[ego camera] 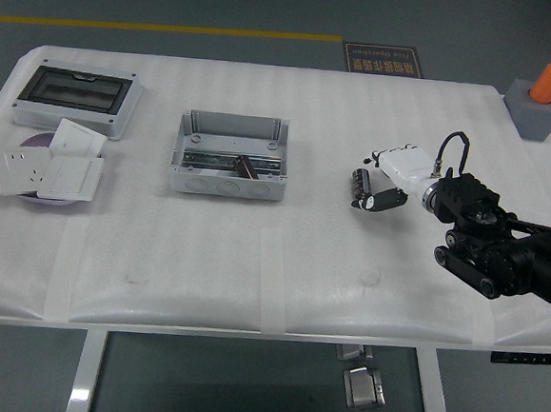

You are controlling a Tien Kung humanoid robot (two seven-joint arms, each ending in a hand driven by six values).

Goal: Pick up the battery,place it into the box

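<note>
The battery [358, 182], a small dark cylinder, lies on the white table [281, 254] right of centre. My right hand [372, 181], white with black fingers, reaches in from the right and stands open right beside it. The fingers [374, 160] are just above the battery and the thumb [375, 200] sits at its lower right; no firm grasp shows. The box [228, 183] is a grey open housing left of the battery, with a dark piece [246, 166] lying inside it. My left arm is out of view.
A grey enclosure with a dark clear lid [74, 99] stands at the far left. Below it, white socket plates [49, 167] rest on a purple disc. An orange cylinder on a grey block [541, 101] sits at the far right corner.
</note>
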